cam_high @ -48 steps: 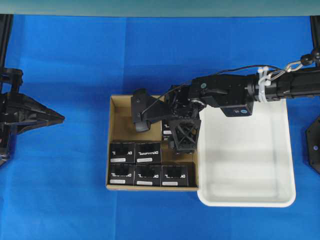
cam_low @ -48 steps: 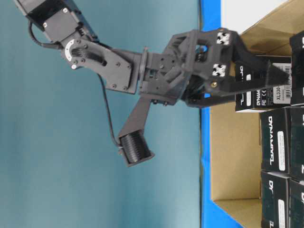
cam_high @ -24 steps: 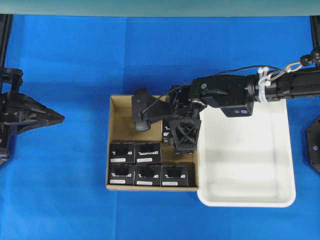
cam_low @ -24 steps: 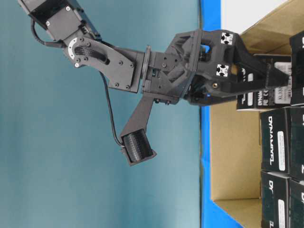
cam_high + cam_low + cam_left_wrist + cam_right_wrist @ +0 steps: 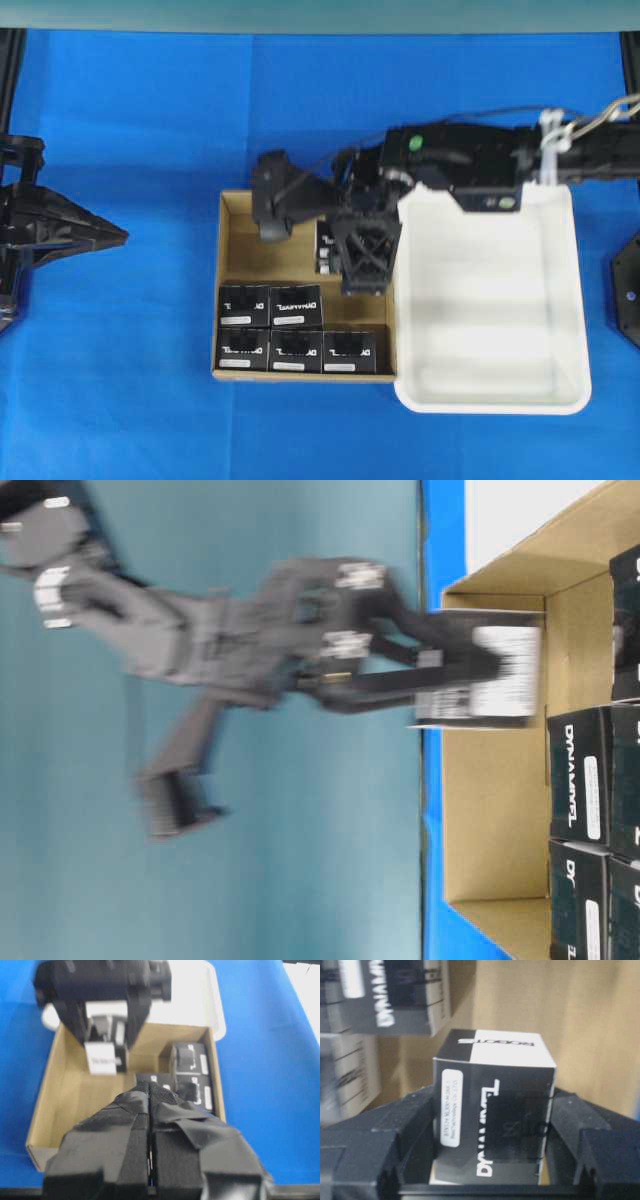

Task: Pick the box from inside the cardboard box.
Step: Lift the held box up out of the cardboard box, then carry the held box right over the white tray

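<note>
Five more black cartons (image 5: 296, 328) sat packed along the near wall of the cardboard box (image 5: 232, 260), and a white tray (image 5: 490, 400) butted against its right side, under the right arm. The right gripper (image 5: 490, 1160) pinched the box (image 5: 492, 1110) between its two fingers (image 5: 395, 1135), one on each side; from table level the box (image 5: 485, 675) appeared clear of the cardboard floor, up near the rim. The left gripper (image 5: 150, 1160) hung well off to the left, its taped fingers pressed together on nothing. From overhead the gripper covered nearly all of the held box. The table-level view was blurred only at the right arm and the held box, and its edge cut off the cartons.
</note>
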